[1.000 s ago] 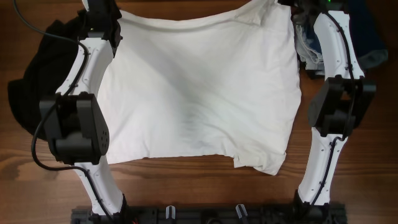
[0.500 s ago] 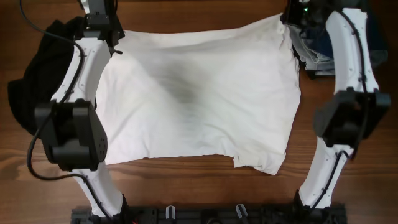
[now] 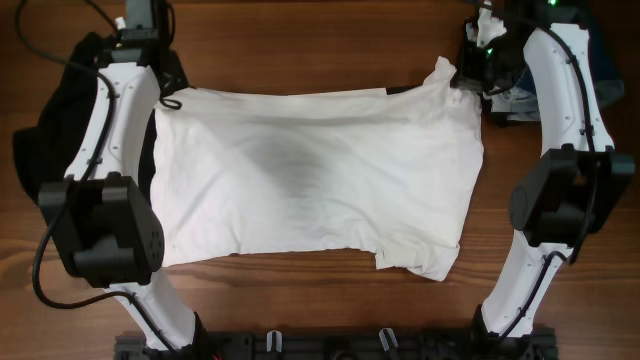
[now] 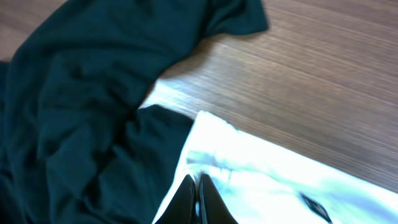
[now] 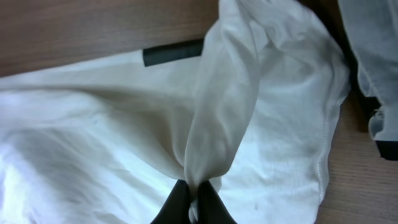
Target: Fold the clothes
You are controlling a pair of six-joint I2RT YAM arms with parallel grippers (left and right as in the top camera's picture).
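The large white garment (image 3: pixel 320 180) lies spread across the middle of the table, with its far edge pulled in toward the front. My left gripper (image 3: pixel 166 98) is shut on its far-left corner; in the left wrist view the black fingers (image 4: pixel 198 190) pinch the white hem (image 4: pixel 249 162). My right gripper (image 3: pixel 468 86) is shut on the far-right corner, where a bunch of white cloth (image 5: pixel 217 124) rises from the fingertips (image 5: pixel 194 193). A black strip (image 5: pixel 174 53) shows at the cloth's far edge. The plain black garment (image 3: pixel 35 150) lies crumpled at the left.
A pile of navy and pale garments (image 3: pixel 610 60) sits at the far right, behind my right arm. Pale fabric (image 5: pixel 373 50) lies close beside the held corner. Bare wood (image 3: pixel 320 45) lies beyond the white garment and along the front edge (image 3: pixel 320 300).
Both grippers have moved toward the front of the table with the white garment's far edge. That edge now lies lower and flatter, leaving bare wood behind it.
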